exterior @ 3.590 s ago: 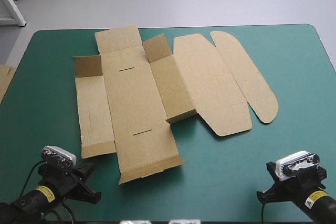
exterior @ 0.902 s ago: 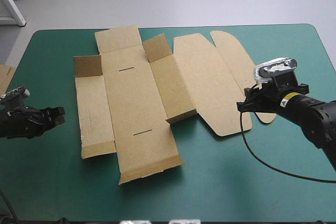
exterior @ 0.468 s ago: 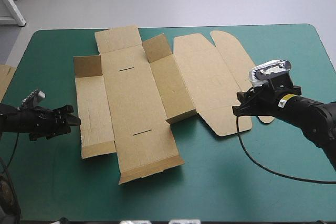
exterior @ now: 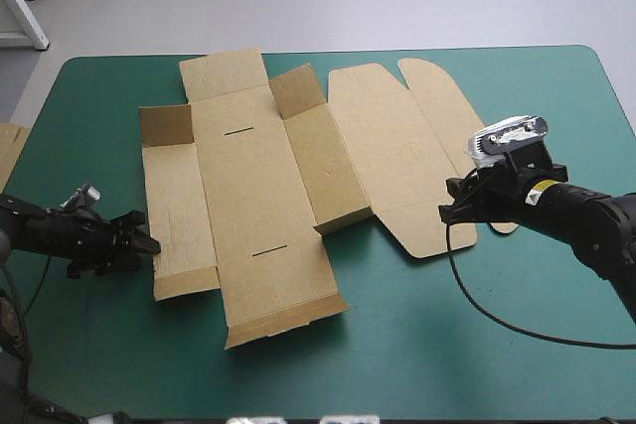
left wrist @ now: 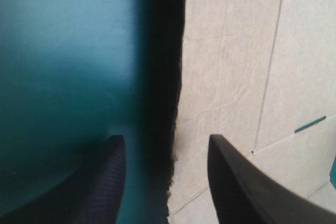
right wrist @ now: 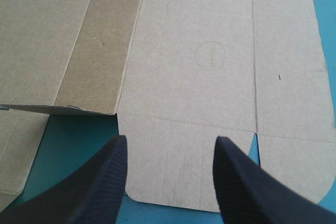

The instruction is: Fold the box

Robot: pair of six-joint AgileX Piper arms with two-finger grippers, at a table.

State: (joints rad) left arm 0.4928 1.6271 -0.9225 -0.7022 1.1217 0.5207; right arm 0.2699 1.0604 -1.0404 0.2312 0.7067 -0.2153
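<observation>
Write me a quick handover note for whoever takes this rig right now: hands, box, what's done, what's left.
Left hand: open, low at the box's left edge, which runs between its fingers; gripping nothing.
Right hand: open, over the near end of the lid panel; holding nothing.
Box: unfolded on the teal-green table; only two small far flaps stand up somewhat.
Done: no walls raised or tucked.
Left: the whole fold.
Spare board lies at the table's left edge.
</observation>
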